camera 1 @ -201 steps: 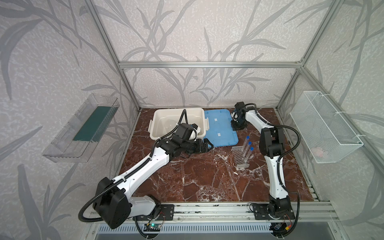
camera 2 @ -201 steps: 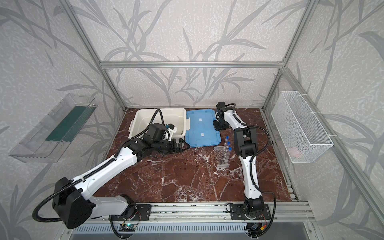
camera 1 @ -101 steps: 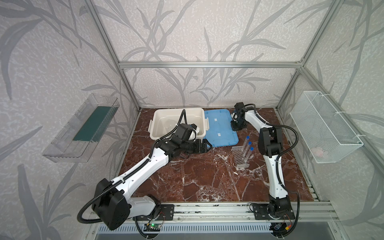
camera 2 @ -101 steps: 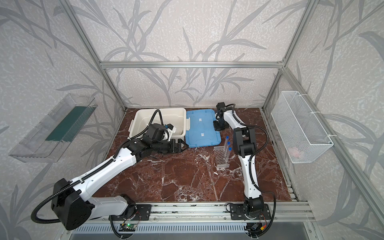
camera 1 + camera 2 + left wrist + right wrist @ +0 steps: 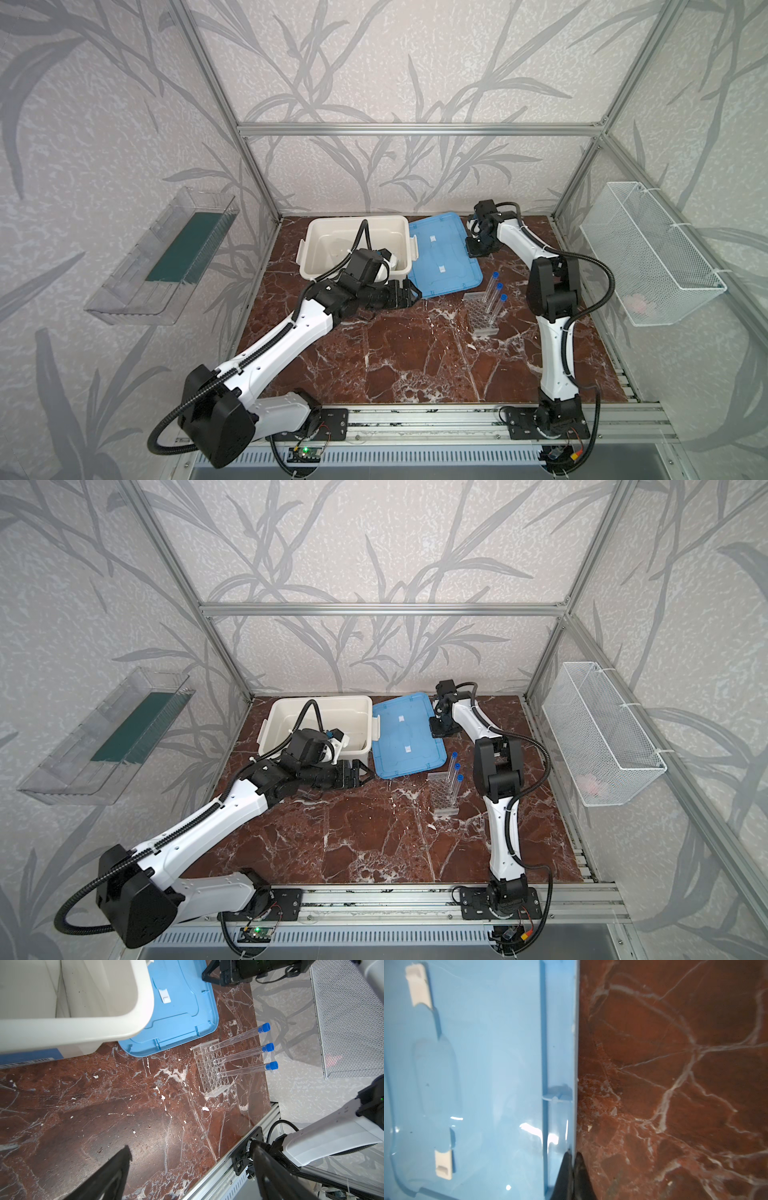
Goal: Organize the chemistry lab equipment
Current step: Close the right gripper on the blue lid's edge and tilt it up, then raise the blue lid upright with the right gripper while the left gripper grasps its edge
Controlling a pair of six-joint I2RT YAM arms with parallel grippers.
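A clear multi-hole rack (image 5: pixel 482 318) (image 5: pixel 444 799) (image 5: pixel 209 1070) stands right of centre on the marble table, with three long blue-capped clear tubes (image 5: pixel 495 293) (image 5: pixel 454 776) (image 5: pixel 241 1055) upright in it. My right gripper (image 5: pixel 478 249) (image 5: pixel 438 729) (image 5: pixel 573 1155) is shut on the right edge of the blue lid (image 5: pixel 440 253) (image 5: pixel 403 733) (image 5: pixel 176 1012) (image 5: pixel 477 1064), which is tilted at the back, its right edge lifted off the table. My left gripper (image 5: pixel 411 293) (image 5: pixel 361 773) (image 5: pixel 191 1147) hovers open and empty by the front right corner of the white tub (image 5: pixel 316 232) (image 5: pixel 274 717) (image 5: pixel 72 1026), left of the rack.
A white wire basket (image 5: pixel 648 253) (image 5: pixel 602 737) hangs on the right wall, and a clear shelf (image 5: pixel 166 257) (image 5: pixel 104 737) on the left wall. An aluminium rail (image 5: pixel 415 419) with both arm bases runs along the table's front edge.
My right gripper has closed onto the blue lid's edge. The left gripper has stayed open and drawn back slightly towards the tub.
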